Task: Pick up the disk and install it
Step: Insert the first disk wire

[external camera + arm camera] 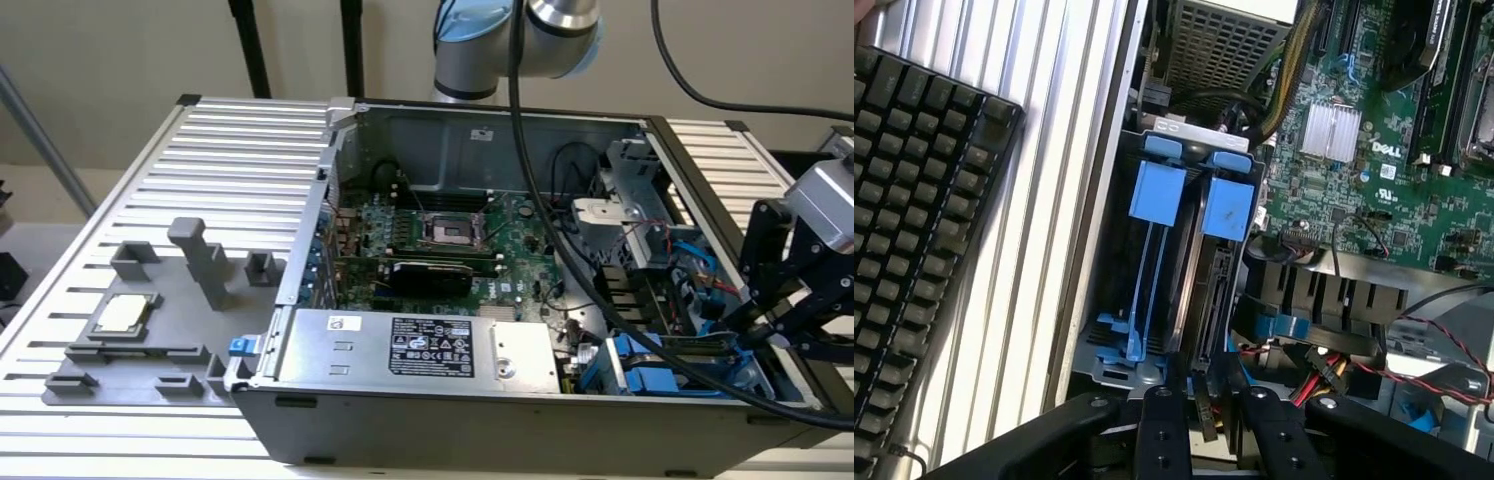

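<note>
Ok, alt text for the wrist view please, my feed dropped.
The tool is lined up with the disk, which stands on edge in its blue frame inside the drive bay. A green motherboard lies beside the bay, and a black keyboard rests on the ribbed table.

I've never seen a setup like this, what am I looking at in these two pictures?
A silver robot arm works on an open grey computer case on a ribbed metal table. One picture is from a camera beside the scene, the other from a camera on the arm's wrist. On the table lie a small square silver chip on a grey holder and a black keyboard. Its black gripper is at the end of the flat grey disk in a blue frame, standing in the drive bay; whether it grips is unclear.
</note>
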Controlling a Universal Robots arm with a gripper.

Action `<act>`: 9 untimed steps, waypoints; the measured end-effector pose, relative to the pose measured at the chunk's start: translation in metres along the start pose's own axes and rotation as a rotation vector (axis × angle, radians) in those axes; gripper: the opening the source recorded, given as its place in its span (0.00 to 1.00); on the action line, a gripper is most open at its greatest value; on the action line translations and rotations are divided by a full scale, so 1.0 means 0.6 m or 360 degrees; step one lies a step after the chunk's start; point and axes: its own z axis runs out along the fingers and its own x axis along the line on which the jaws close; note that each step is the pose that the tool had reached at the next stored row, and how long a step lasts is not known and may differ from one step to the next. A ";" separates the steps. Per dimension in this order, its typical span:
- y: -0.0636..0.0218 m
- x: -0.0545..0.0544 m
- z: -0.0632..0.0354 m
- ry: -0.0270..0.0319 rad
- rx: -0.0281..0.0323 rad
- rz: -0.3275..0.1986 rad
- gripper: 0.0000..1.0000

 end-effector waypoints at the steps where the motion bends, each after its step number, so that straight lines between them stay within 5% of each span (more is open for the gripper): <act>1: 0.000 0.000 0.000 -0.00001 -0.00002 -0.0001 0.25; 6: 0.003 0.000 0.001 -0.00004 -0.00003 -0.0004 0.18; 9: 0.019 -0.003 0.002 -0.00002 -0.00005 -0.0006 0.17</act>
